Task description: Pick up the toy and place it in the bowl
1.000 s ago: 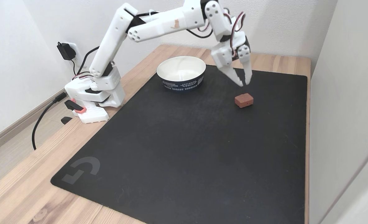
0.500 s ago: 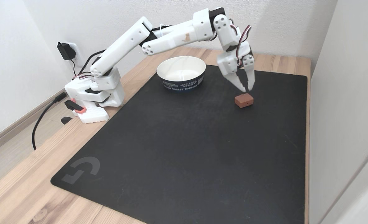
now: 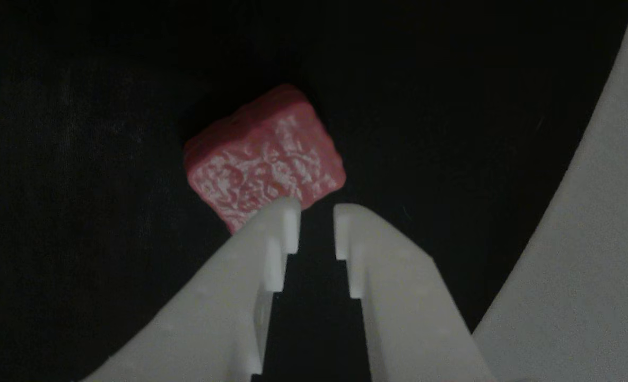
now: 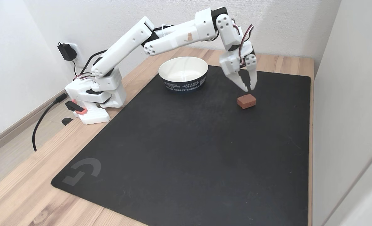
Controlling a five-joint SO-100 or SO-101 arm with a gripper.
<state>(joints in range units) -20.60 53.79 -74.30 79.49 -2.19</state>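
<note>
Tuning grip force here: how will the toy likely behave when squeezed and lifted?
The toy looks blocky with flat faces, so it probably won't roll. Its bumpy top should resist slipping. Being small, it is likely light; stiffness cannot be judged. The gripper hangs above it, jaws slightly apart.

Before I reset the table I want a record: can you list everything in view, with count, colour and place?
toy: one, reddish-pink, on the black mat right of the bowl, just below the gripper tips
bowl: one, white inside, dark blue lettered outside, at the mat's far edge
mat: one, black, grey logo near corner, covering most of the table
table: one, light wood
power adapter: one, black, in the wall socket at left
cable: one, black, running off the table's left side
arm: one, white, base at left
gripper: one, white, slightly open, above the toy
</note>
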